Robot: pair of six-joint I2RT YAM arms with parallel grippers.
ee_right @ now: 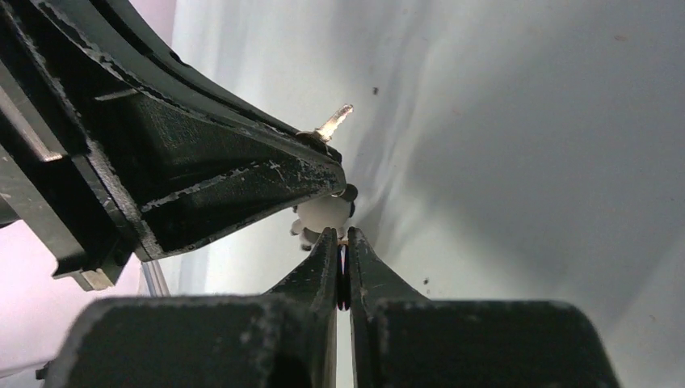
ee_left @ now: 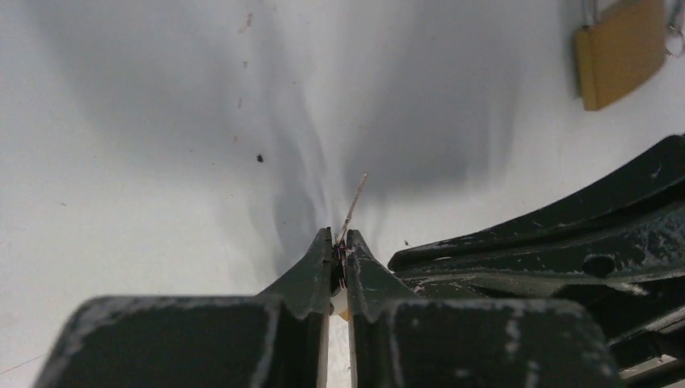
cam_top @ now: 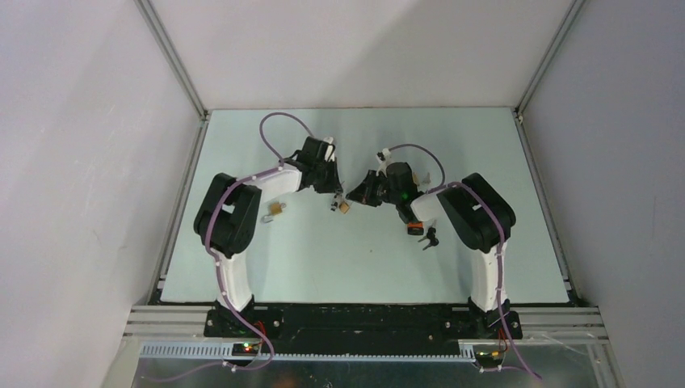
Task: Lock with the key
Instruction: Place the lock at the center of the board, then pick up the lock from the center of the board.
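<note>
My left gripper point(ee_left: 339, 242) is shut on the key point(ee_left: 355, 196), whose thin blade sticks out past the fingertips above the table. In the right wrist view the key point(ee_right: 334, 122) pokes out beyond the left gripper's finger point(ee_right: 226, 174). A brass padlock point(ee_left: 620, 53) lies on the table ahead and to the right, apart from the key; from above the padlock point(cam_top: 344, 207) sits behind the right gripper. My right gripper point(ee_right: 340, 236) is shut, its tips against a small whitish piece point(ee_right: 323, 215); I cannot tell if it pinches it. The two grippers point(cam_top: 334, 198) point(cam_top: 356, 196) almost meet.
A second brass padlock point(cam_top: 276, 210) lies on the table beside the left arm. A bunch of black keys point(cam_top: 428, 237) lies close to the right arm. The right gripper's fingers point(ee_left: 557, 242) cross the right side of the left wrist view. Grey walls enclose the table point(cam_top: 485, 145).
</note>
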